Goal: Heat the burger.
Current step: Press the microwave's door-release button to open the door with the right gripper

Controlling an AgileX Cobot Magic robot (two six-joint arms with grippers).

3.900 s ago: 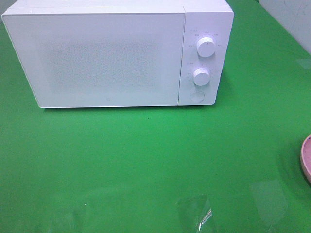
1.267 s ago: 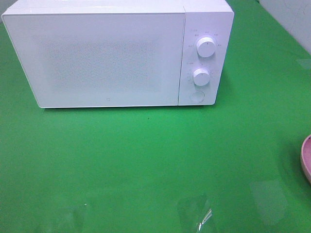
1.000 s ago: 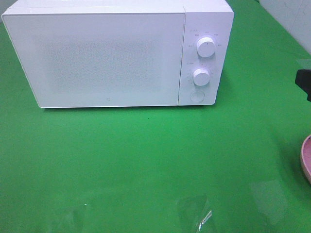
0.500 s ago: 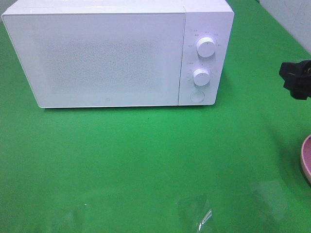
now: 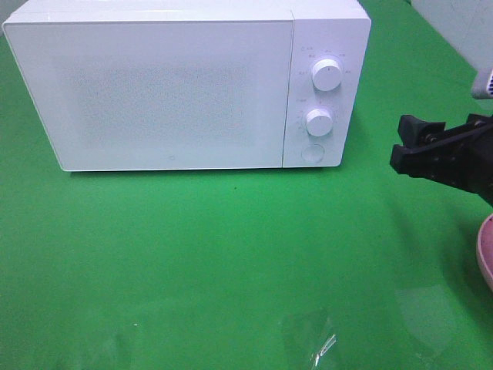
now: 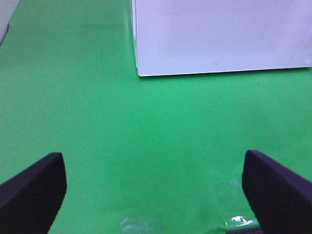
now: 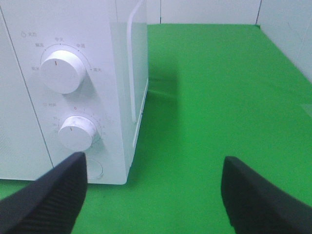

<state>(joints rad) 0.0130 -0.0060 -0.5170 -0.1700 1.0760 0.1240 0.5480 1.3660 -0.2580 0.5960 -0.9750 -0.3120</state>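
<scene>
Right claw (image 5: 400, 145), jaws apart and empty, hovers to the right of the shut microwave (image 5: 154, 92), the nearer arm to its door button (image 5: 312, 153); the burger itself shows in no view.

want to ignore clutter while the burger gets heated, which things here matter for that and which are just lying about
For the job: microwave, door shut; its top knob, lower knob and round button; right gripper, open, beside it; pink plate, only its rim showing. No burger is in view.

Lying about: clear plastic scraps on the green table.
</scene>
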